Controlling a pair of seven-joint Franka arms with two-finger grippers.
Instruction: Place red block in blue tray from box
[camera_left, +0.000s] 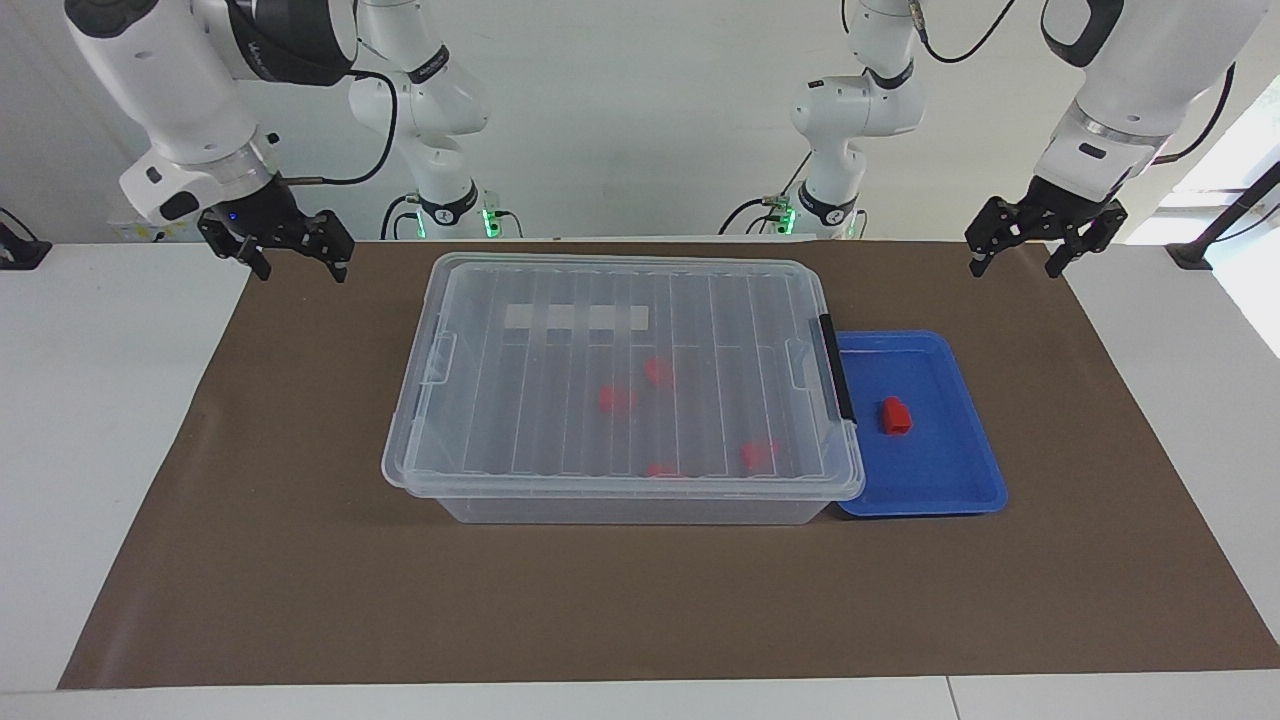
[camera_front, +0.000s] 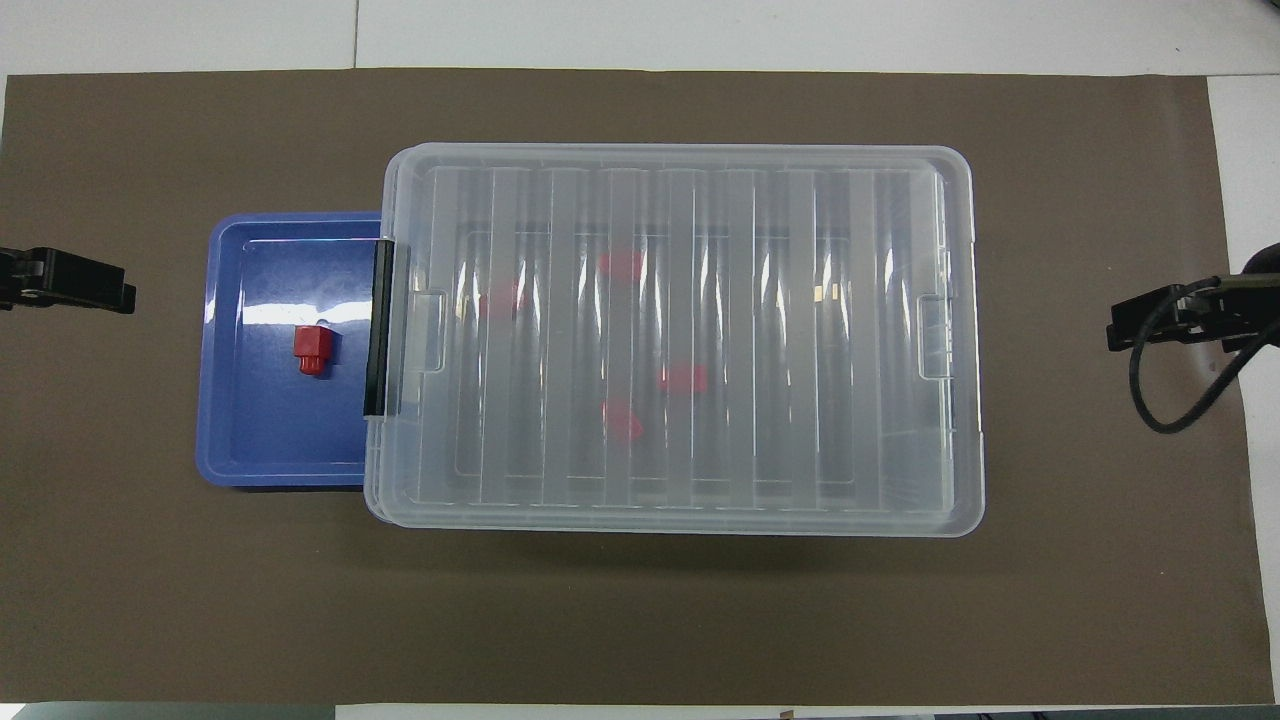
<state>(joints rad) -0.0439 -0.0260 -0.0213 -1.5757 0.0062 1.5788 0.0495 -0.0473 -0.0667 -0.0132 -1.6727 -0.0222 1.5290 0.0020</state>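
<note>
Facing view: both arms are raised, one at each end of the surface (camera_left: 150, 450), and neither holds anything.
Left pincer (camera_left: 1029, 256): in the air over the brown mat (camera_left: 640, 600) at the left arm's end, its fingers (camera_left: 977, 262) standing apart, empty. In the overhead view only its dark tip shows at the edge (camera_front: 65, 282).
Right pincer (camera_left: 296, 262): in the air over the mat's edge at the right arm's end, well apart from the box, fingers spread and empty. In the overhead view it shows at the edge (camera_front: 1150, 325) with a black cable looping beneath it.
Box (camera_left: 625, 385): clear bin in the middle of the mat, its ribbed lid (camera_front: 675, 335) on and lying flat. A black latch bar (camera_left: 836, 367) sits on the end toward the tray, and a whitish label strip (camera_left: 576, 316) shows through the lid.
Red pieces (camera_left: 617, 399): several lie inside the box, blurred by the lid.
Tray (camera_left: 955, 475): blue, just beside the box at the left arm's end; the lid's rim overlaps its edge.
Block (camera_left: 894, 415): red, lying in the tray, roughly in its middle, clear of the rim; also seen from overhead (camera_front: 310, 348).
</note>
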